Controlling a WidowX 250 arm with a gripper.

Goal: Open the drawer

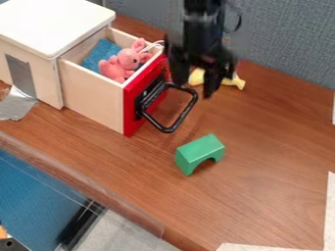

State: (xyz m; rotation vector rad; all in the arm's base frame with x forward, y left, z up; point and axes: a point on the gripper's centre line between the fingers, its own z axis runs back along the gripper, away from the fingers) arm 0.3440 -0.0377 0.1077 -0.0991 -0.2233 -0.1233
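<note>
Hanging over the tabletop (268, 157) near its back edge, gripper (194, 87) is released, fingers apart. Red-fronted wooden drawer (95, 100) stands pulled out of its cabinet (39, 24), left of gripper in view; black looped handle (185, 113) just below it. Pink plush toy (130, 59) inside.

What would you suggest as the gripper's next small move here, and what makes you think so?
I would probably ease the black two-finger gripper slightly upward, clear of the black loop handle. The pale wooden drawer with a red front already stands well out of its white-topped cabinet, and the fingers look parted, so further pulling seems unnecessary.
</note>
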